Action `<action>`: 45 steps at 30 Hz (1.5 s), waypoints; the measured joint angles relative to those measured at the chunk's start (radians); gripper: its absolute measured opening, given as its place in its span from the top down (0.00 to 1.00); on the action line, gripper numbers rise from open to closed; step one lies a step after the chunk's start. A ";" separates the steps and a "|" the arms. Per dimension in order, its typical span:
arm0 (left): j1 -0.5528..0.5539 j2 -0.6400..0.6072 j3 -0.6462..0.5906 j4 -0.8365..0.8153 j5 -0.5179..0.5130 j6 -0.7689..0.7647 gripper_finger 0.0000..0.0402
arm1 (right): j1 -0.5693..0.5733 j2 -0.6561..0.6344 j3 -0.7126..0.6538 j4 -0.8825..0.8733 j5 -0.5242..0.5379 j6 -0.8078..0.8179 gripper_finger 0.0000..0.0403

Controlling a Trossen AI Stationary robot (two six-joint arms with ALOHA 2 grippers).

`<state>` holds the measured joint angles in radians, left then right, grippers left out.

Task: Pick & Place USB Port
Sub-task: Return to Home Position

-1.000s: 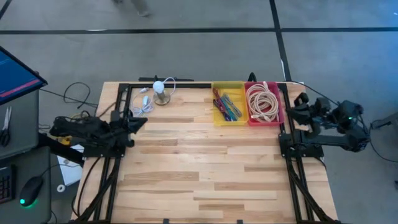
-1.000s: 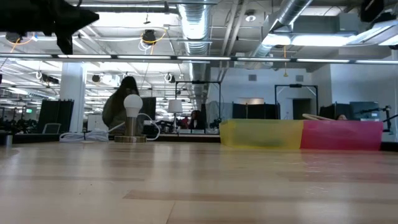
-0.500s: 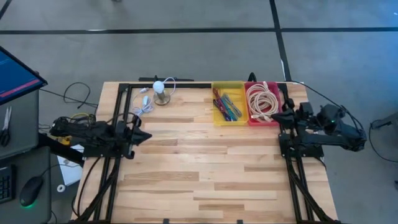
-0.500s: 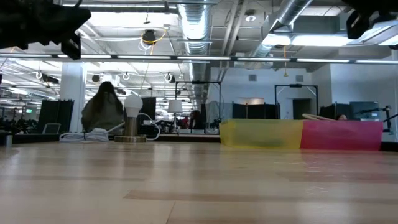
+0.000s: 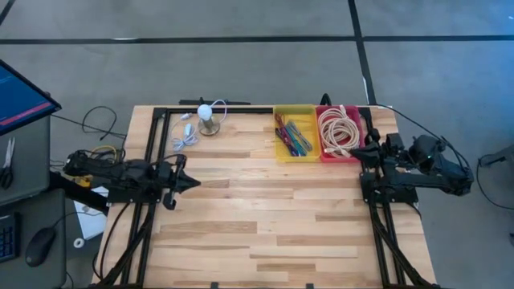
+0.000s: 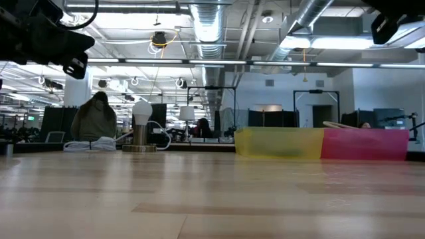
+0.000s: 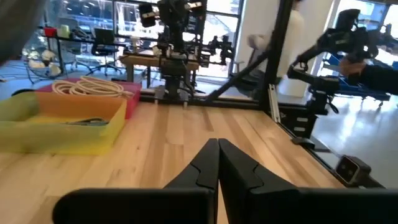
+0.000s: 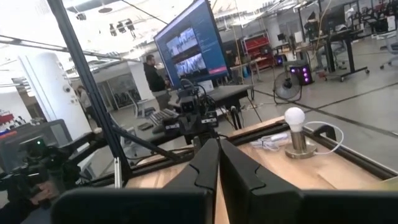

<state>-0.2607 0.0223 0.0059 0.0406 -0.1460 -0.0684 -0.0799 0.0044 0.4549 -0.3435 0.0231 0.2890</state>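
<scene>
L gripper sits mid-left of the high view, over the table's left edge, fingers pressed together, nothing in them. Upper left of the boards: bulb lamp w/ a white cord beside it. Top centre, yellow bin holds coloured charger cables. The red bin touching it holds a coiled white cable. R gripper, mid-right by the red bin's corner, is also pinched closed & empty.
</scene>
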 joint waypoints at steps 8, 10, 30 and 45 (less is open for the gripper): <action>0.000 0.046 0.000 -0.002 0.007 -0.024 0.98 | 0.000 0.000 0.000 -0.023 0.000 -0.023 0.98; 0.000 0.044 0.000 -0.002 0.007 -0.024 0.99 | 0.000 0.000 -0.008 -0.026 0.000 -0.024 0.98; 0.000 0.043 0.000 0.007 0.006 -0.012 0.98 | -0.001 -0.001 -0.389 0.336 0.010 0.000 0.98; 0.000 0.044 0.000 0.006 0.020 -0.015 0.98 | -0.002 0.021 -0.447 0.360 0.006 -0.034 0.98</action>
<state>-0.2607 0.0659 0.0059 0.0462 -0.1257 -0.0837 -0.0814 0.0258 0.0074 0.0169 0.0296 0.2548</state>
